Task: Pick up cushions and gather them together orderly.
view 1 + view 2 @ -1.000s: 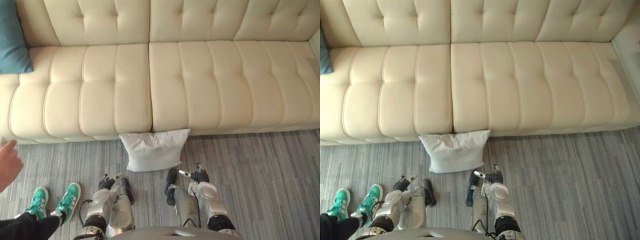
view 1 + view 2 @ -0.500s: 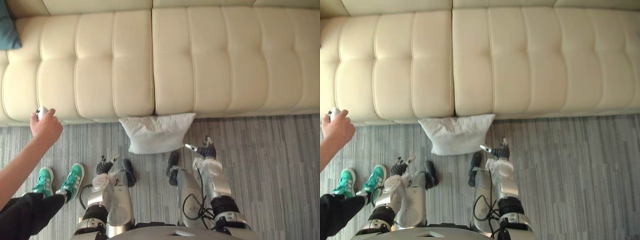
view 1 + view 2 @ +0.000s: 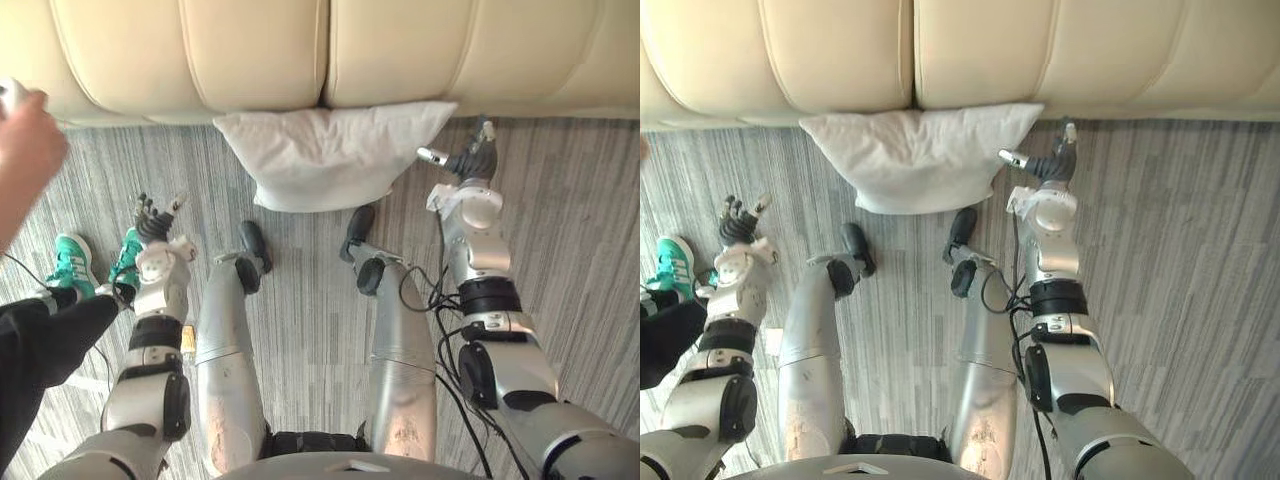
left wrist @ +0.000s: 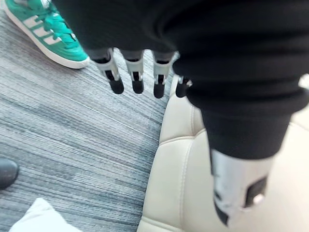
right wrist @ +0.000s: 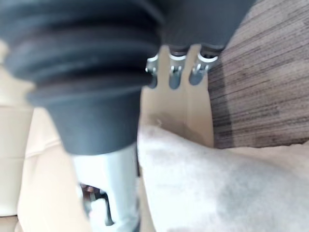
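Since a second ago my camera has tipped down and both hands have come forward. Against the base of the cream sofa (image 3: pixel 260 50) the white cushion (image 3: pixel 320 155) lies on the floor (image 3: pixel 580 200). My right hand (image 3: pixel 469 161) hangs just beside its right corner, fingers apart and empty, and my left hand (image 3: pixel 152 222), fingers straight, is near a person's green shoes (image 3: pixel 70 265).

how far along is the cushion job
Done: nothing gathered. The white cushion lies on the floor against the sofa. In hand: the right hand, fingers open, is beside its corner, gripping nothing; the left hand hangs open, apart. Left: grasping, lifting, placing it.
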Controlling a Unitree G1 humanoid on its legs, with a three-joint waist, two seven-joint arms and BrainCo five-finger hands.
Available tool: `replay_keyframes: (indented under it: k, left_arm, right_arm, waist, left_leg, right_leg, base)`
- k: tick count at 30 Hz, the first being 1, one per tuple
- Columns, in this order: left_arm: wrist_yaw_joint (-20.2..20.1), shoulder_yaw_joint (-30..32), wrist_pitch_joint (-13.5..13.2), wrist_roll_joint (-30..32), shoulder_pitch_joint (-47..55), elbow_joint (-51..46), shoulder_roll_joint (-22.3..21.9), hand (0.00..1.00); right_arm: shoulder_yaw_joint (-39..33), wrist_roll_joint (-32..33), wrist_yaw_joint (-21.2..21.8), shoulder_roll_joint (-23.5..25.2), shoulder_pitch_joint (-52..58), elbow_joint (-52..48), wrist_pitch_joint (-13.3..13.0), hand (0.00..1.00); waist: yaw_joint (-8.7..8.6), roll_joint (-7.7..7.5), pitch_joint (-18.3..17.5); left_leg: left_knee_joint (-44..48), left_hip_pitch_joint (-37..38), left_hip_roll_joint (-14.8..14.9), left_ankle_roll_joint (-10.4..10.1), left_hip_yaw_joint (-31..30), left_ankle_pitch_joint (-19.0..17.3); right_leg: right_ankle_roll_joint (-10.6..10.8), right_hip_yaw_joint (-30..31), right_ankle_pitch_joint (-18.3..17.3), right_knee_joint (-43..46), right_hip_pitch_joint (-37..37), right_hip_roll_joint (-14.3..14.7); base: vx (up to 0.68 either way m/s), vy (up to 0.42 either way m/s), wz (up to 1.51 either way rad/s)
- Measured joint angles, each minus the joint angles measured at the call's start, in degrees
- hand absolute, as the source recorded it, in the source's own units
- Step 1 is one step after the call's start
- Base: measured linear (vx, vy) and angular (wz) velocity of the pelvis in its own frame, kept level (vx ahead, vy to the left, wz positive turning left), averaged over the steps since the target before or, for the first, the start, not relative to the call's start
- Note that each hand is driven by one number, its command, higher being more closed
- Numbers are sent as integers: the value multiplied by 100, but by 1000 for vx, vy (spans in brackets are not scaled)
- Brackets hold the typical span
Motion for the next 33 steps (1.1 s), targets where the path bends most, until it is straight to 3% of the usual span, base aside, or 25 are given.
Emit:
replay_keyframes:
  k: [9, 18, 19, 22, 23, 28, 30, 33]
  left_arm:
    - [197, -231, 3, -96, -766, -207, 179, 0]
    - [287, -1420, 148, 137, -1652, -484, 149, 0]
    - [286, -1610, 157, 215, -1740, -554, 101, 0]
    - [286, -1866, 161, 395, -1949, -651, -26, 0]
    - [290, -1958, 163, 432, -2070, -651, -95, 100]
    - [445, -1990, 167, 492, -2141, -698, -235, 100]
    - [574, -1991, 199, 492, -2149, -891, -244, 100]
    - [664, -1994, 247, 597, -2153, -977, -245, 100]
  right_arm:
    - [-26, 1260, -250, -210, -676, 301, -102, 0]
    - [307, 1467, -332, 76, -1248, 340, -109, 0]
    - [419, 1464, -342, 150, -1300, 339, -110, 100]
    - [540, 1458, -352, 388, -1388, 314, -124, 100]
    - [602, 1457, -372, 543, -1406, 282, -152, 100]
    - [672, 1618, -406, 868, -1332, 108, -468, 100]
    - [692, 2120, -447, 1090, -1155, -284, -783, 100]
    - [762, 2451, -448, 1245, -965, -535, -1029, 100]
  waist:
    - [-21, 11, 8]
    - [-74, 16, 10]
    - [-72, 16, 10]
    - [-87, 16, 10]
    - [-95, 16, 10]
    - [-159, 16, 10]
    - [-170, 16, 10]
    - [-221, 17, 11]
  left_leg:
    - [290, -1312, 44, 195, -48, 213]
    - [475, -1867, 86, 255, -77, 289]
    - [475, -1902, 85, 255, -74, 299]
    - [472, -1942, 86, 264, -72, 315]
    - [469, -1956, 93, 264, -71, 315]
    - [396, -1995, 111, 216, -69, 300]
    - [342, -2057, 108, 209, -67, 341]
    - [294, -2060, 107, 164, -72, 388]
  right_leg:
    - [-16, 52, 181, 229, -1297, -67]
    - [-5, 78, 334, 312, -1811, -61]
    - [0, 83, 351, 305, -1843, -61]
    - [11, 86, 376, 286, -1878, -57]
    - [20, 86, 391, 260, -1885, -40]
    - [32, 95, 417, 168, -1931, 13]
    - [29, 94, 418, 153, -2016, 27]
    - [21, 86, 413, 138, -2025, 39]
  base:
    - [-94, -14, 2]
    - [-80, -8, -2]
    - [-90, -10, -1]
    - [-68, -14, -2]
    - [-72, -19, -9]
    - [-64, -25, -4]
    - [-68, -46, 2]
    - [-64, -60, 2]
